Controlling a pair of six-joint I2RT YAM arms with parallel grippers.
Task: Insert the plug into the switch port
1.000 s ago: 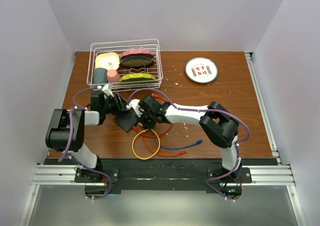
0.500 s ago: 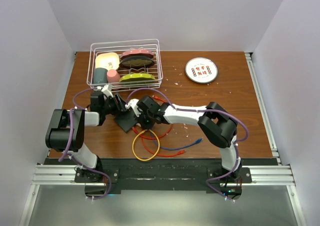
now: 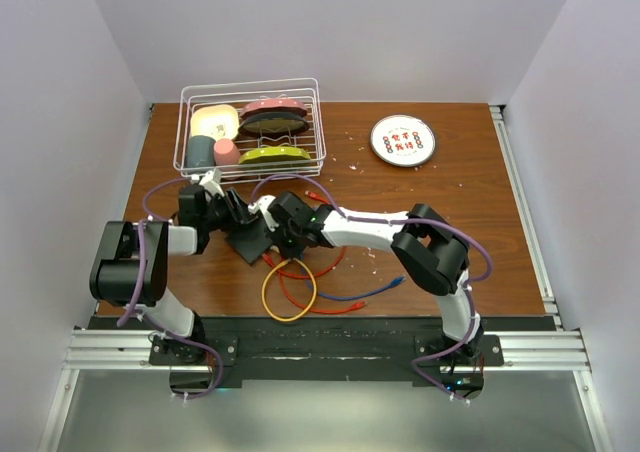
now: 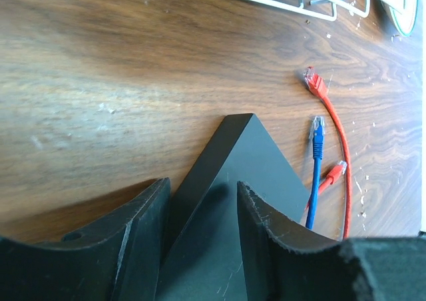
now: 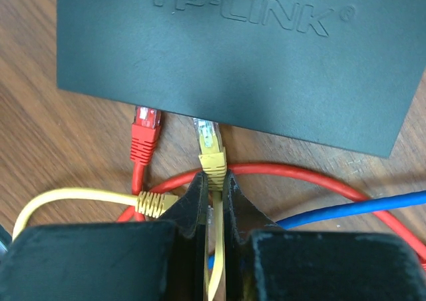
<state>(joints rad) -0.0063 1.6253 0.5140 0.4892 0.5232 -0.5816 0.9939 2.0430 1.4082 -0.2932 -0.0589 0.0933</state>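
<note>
The switch (image 3: 250, 240) is a flat black box near the table's front left. It shows in the left wrist view (image 4: 233, 174) and, with raised lettering, in the right wrist view (image 5: 233, 54). My left gripper (image 3: 236, 220) (image 4: 200, 204) is part open around one corner of the switch. My right gripper (image 3: 284, 234) (image 5: 213, 180) is shut on the yellow plug (image 5: 213, 160). The plug's clear tip touches the switch's near edge. I cannot tell how far in it is. A red plug (image 5: 145, 131) sits at that same edge, just to the left.
A yellow cable loop (image 3: 288, 290), red cable (image 3: 330, 262) and blue cable (image 3: 372, 294) lie tangled in front of the switch. A wire basket (image 3: 250, 122) of dishes stands at the back left. A round white disc (image 3: 402, 140) lies at the back right.
My right gripper has moved a little left toward the switch with the yellow plug. The yellow loop has shifted left with it. The left arm has barely moved.
</note>
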